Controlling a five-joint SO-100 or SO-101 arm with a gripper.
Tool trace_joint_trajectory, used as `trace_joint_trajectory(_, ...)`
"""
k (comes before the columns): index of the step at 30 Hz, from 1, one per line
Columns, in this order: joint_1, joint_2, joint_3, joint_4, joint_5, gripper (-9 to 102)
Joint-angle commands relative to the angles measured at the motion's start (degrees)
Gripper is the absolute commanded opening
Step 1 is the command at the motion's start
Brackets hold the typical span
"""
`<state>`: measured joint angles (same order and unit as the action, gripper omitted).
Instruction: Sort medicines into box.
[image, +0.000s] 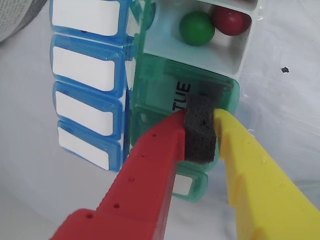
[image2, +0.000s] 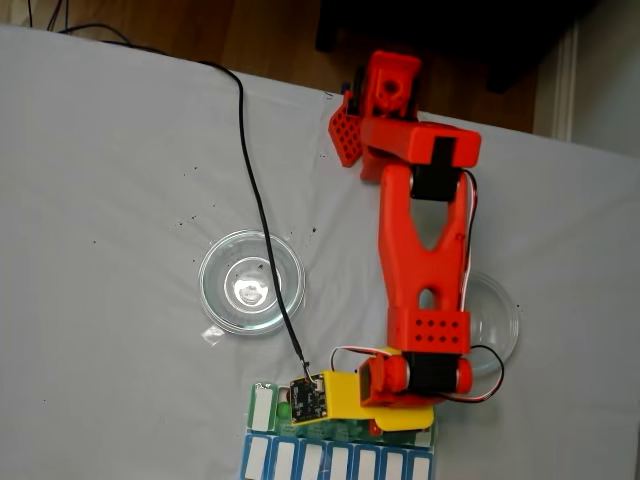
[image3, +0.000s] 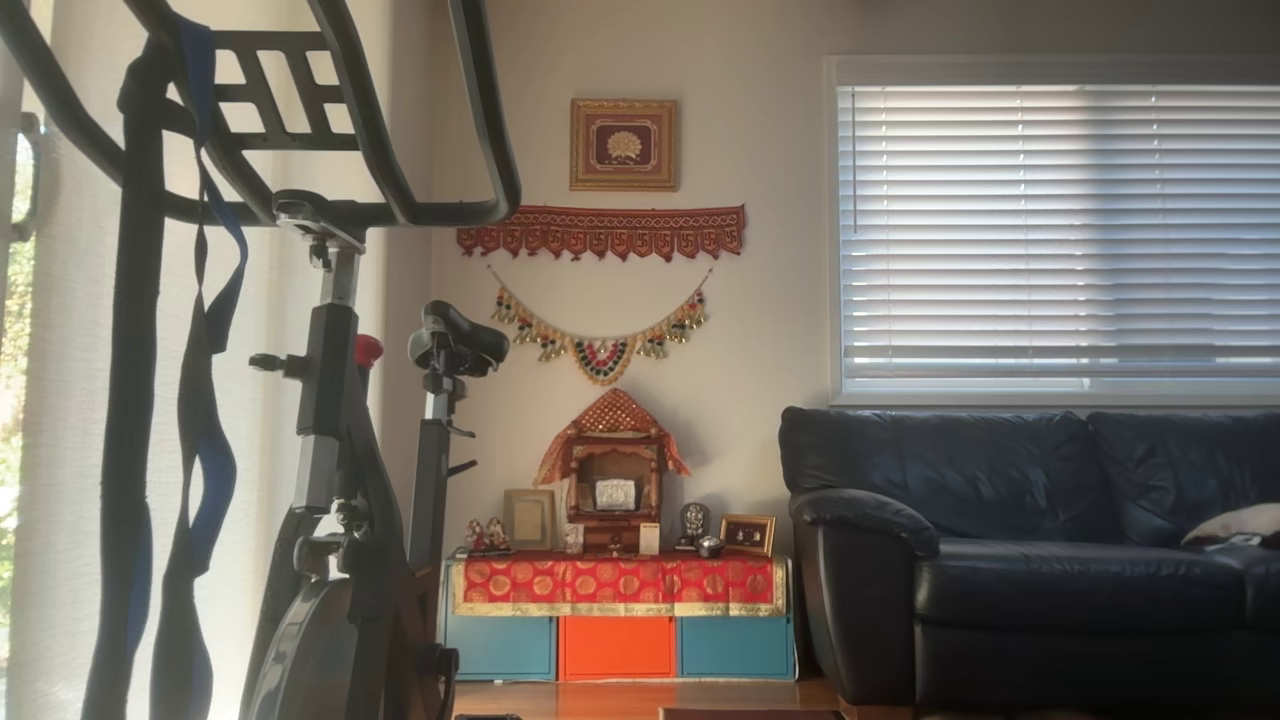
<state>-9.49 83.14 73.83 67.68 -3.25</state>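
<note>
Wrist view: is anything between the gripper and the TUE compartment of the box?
Yes: the translucent green TUE lid is down over that compartment, with the gripper and its black foam pad right above it. The next compartment is open, holding a green ball and a red ball.

Soft, even daylight fills the wrist view, where the near red and yellow fingers are slightly blurred and the green ball (image: 197, 28) carries a small glare spot. The fixed view is flatly lit and a little grainy, with bright reflections in the glass dish (image2: 251, 282). In the other view, the blinds (image3: 1055, 230) glow while the sofa (image3: 1030, 560) and exercise bike (image3: 340, 420) sit dark.
</note>
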Motion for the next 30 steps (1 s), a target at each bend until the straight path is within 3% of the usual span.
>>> trace_joint_trajectory(1,-0.09,12.22,6.15,-8.79,-0.35,1)
trace_joint_trajectory(11,0.97,25.66,13.45,-18.11,3.78,1)
trace_joint_trajectory(20,5.01,21.88,13.10,-25.75,2.20,1)
trace_joint_trajectory(26,7.29,17.75,9.67,-25.40,0.35,1)
trace_joint_trajectory(30,6.77,15.21,8.26,-20.83,-1.49,1)
